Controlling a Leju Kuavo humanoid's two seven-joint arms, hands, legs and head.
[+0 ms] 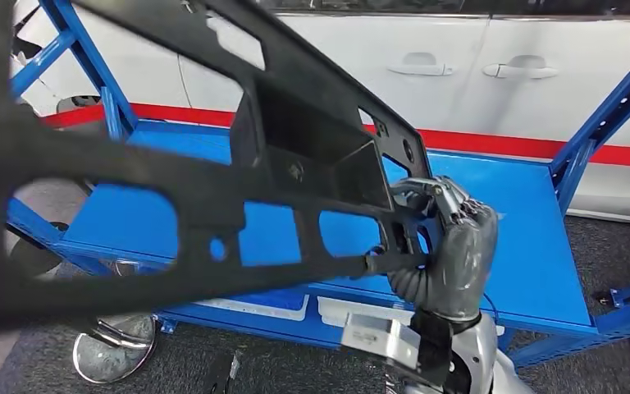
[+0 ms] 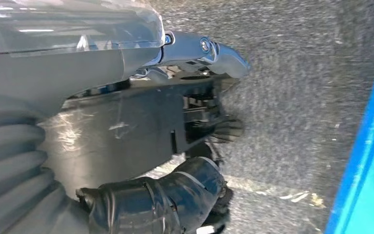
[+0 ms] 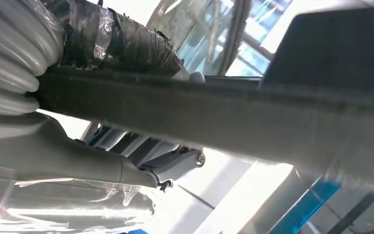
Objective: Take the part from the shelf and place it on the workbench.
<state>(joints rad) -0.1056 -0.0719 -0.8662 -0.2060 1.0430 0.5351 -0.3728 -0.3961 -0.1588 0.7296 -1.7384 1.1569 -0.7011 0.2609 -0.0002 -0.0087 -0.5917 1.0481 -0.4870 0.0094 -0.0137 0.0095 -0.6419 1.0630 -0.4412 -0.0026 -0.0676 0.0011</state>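
The part (image 1: pixel 295 156) is a large flat black panel with several cut-outs and a boxy recess. It is lifted close to my head camera, slanting across the blue shelf (image 1: pixel 533 246). My right hand (image 1: pixel 451 254) grips its right end, fingers wrapped around a thin bar of the frame. In the right wrist view the part's edge (image 3: pixel 224 117) runs between the taped thumb (image 3: pixel 126 48) and the rest of my right hand (image 3: pixel 58 146). In the left wrist view my left hand (image 2: pixel 78 68) holds the part (image 2: pixel 141 126) between its silvery fingers (image 2: pixel 204 48) and dark thumb (image 2: pixel 175 195).
Behind the shelf stands a white car (image 1: pixel 459 74) with a red stripe. Blue uprights (image 1: pixel 599 131) frame the shelf at right and left. Grey carpet (image 1: pixel 615 246) covers the floor, and a shiny round metal object (image 1: pixel 111 349) lies low on the left.
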